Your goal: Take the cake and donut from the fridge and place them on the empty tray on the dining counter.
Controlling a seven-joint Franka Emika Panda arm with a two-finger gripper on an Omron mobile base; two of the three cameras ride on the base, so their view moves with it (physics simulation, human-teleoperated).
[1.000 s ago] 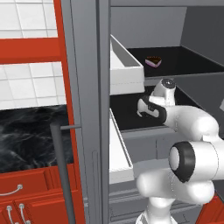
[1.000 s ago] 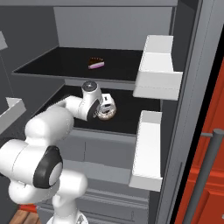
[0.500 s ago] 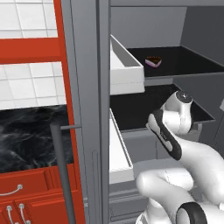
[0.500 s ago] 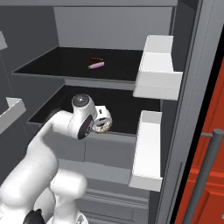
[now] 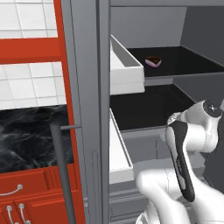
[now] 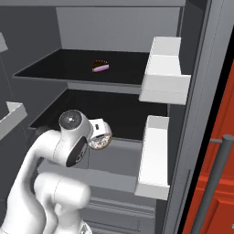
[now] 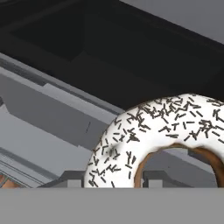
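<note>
The donut, white-iced with dark sprinkles, hangs just in front of the lower black shelf of the fridge. My gripper is shut on it. In the hand view the donut looms close at the lower right, above the shelf's grey front edge. The cake, a small pink and brown slice, lies on the upper shelf; it is the same cake in the right base view. The tray and the dining counter are out of view.
White door bins line the open right door, and another bin sits on the left door. Red cabinets with a black worktop stand left of the fridge. A dark bar handle rises at the right.
The arm has drawn back out of the lower shelf and folded toward the base. The donut came with it, from over the shelf to in front of its edge. The cake has not moved.
</note>
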